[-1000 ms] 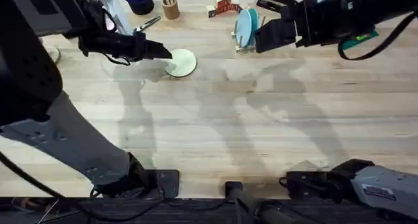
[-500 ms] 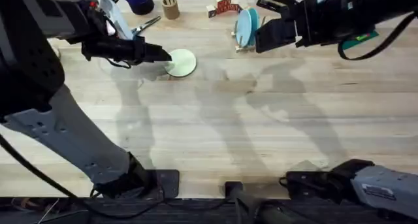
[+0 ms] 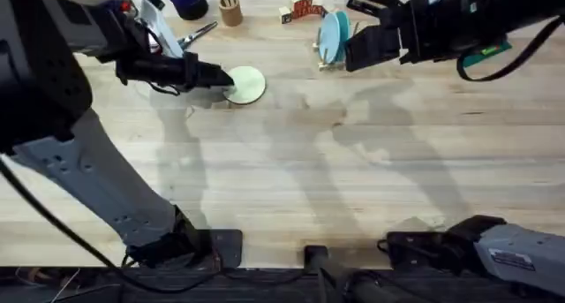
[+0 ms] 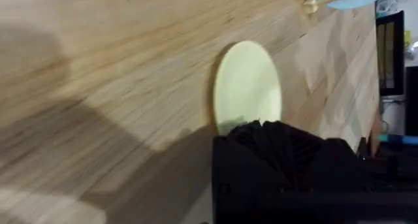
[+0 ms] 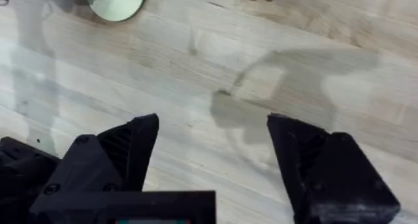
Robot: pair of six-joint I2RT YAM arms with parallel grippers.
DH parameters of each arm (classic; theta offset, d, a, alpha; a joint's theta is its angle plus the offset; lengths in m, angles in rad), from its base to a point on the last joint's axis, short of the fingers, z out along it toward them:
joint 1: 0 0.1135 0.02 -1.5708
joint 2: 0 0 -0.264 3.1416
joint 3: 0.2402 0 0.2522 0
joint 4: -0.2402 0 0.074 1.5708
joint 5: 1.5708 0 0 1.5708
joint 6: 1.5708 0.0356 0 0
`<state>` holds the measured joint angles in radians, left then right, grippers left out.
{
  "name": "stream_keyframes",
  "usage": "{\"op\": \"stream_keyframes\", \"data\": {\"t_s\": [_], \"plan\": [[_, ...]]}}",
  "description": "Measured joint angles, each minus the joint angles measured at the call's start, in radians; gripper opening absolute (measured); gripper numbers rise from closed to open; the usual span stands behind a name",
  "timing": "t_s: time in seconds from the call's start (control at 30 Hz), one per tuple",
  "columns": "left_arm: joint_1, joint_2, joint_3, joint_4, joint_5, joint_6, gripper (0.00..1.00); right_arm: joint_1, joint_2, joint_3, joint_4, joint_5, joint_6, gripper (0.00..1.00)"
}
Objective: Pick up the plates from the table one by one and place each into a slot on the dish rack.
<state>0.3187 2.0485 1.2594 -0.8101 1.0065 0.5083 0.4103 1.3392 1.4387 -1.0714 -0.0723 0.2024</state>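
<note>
Meanwhile, notes at this moment:

Change: over the last second the left gripper (image 3: 222,75) creeps toward 3 o'clock, closing on the pale yellow plate (image 3: 246,85); its tip now sits at the plate's 9 o'clock edge, touching or just short of it.
Left tool state: the fingers are together; in the left wrist view they show as one dark mass over the near rim of the plate (image 4: 247,87).
Yellow plate position: flat on the table (image 3: 353,162), at about 11 o'clock from table centre, unmoved across the last second.
Blue plate: the light blue plate (image 3: 334,36) stands on edge in the dish rack (image 3: 332,64) at roughly 1 o'clock from table centre; with a teal one beside it, two plates look done.
Right arm: the right gripper (image 3: 362,49) hangs just beside the rack at its 3 o'clock side, unchanged; the right wrist view shows its two fingers (image 5: 124,149) spread wide apart with nothing between them.
Meaning: judged as the approach to the third and last pickup. A flat plate on flat wood gives little edge to grip, so the rim may skid away rather than lift.
</note>
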Motion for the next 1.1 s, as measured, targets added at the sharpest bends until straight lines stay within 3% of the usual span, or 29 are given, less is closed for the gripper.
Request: {"op": "stream_keyframes", "data": {"t_s": [0.3, 1.1], "plan": [[0.0, 0.06, 0.003, -0.001, 0.046, -0.001, 0.038, 0.0, 0.0, 0.0, 0.0, 0.0, 0.0, 0.996], [0.0, 0.063, 0.003, 0.014, 0.045, -0.046, 0.039, 0.0, 0.0, 0.0, -0.001, -0.003, 0.008, 0.996]]}}
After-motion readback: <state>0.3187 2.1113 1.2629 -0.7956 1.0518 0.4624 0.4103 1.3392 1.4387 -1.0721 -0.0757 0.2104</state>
